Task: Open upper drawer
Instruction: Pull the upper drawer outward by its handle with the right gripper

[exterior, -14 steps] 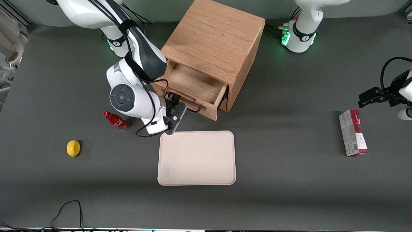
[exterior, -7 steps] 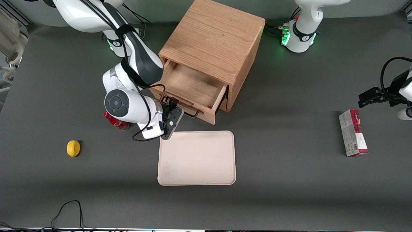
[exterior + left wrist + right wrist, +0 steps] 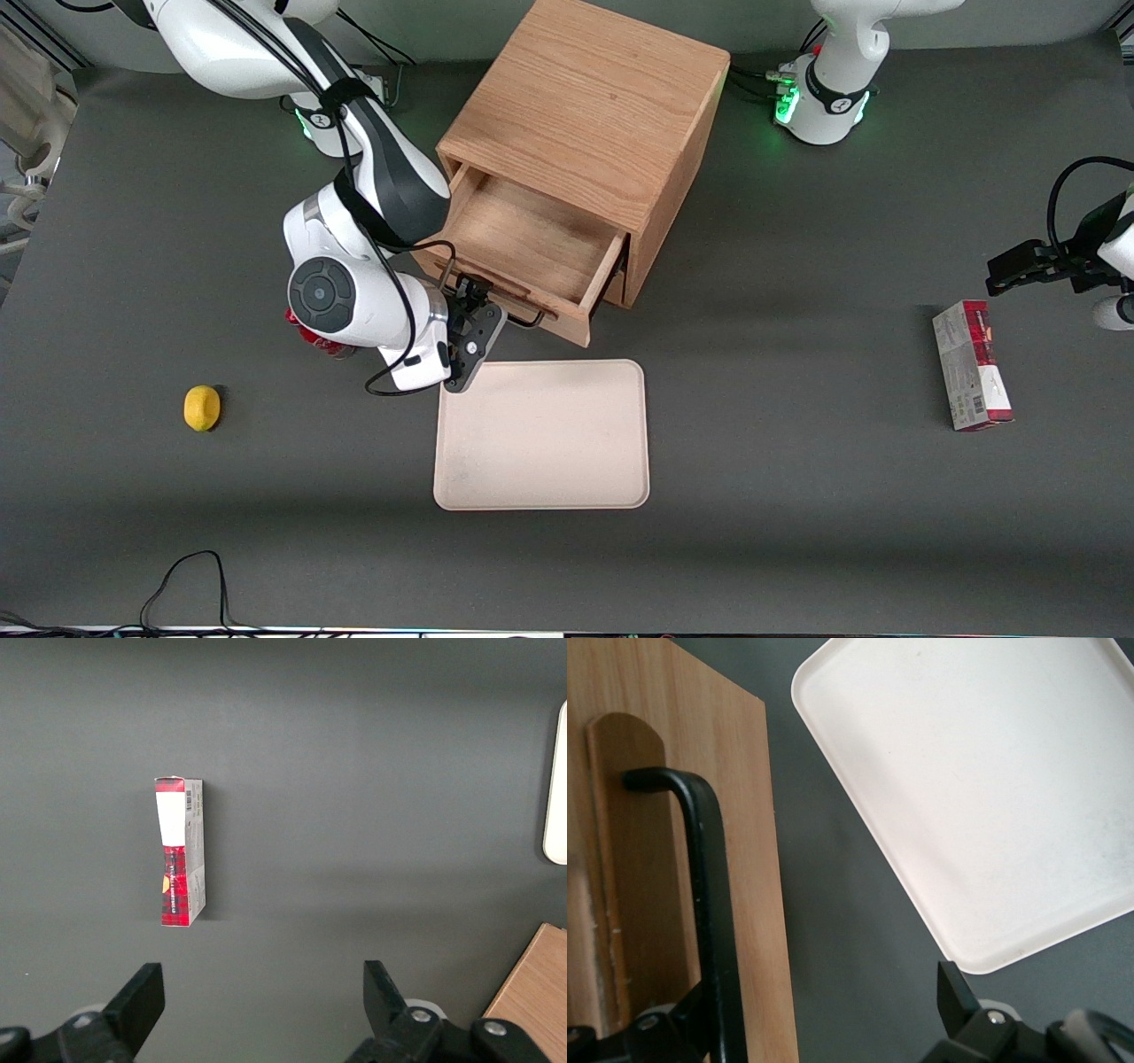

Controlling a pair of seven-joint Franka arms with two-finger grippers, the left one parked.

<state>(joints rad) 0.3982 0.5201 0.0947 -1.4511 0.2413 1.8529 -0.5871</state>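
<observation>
At upper centre of the front view, the upper drawer (image 3: pixel 532 252) stands pulled well out of the oak cabinet (image 3: pixel 589 115), its bare floor showing. Just beside its black wire handle (image 3: pixel 709 904), near the cream tray (image 3: pixel 540 434), the gripper (image 3: pixel 469 306) has its fingers apart, clamping nothing. I judge the opening still under way; the gripper is pulling the drawer further out.

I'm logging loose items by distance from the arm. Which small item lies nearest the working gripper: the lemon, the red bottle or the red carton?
The small red bottle, lying partly hidden beside the right arm's gripper at the open upper drawer's black wire handle. The yellow lemon and red carton lie farther off.
</observation>
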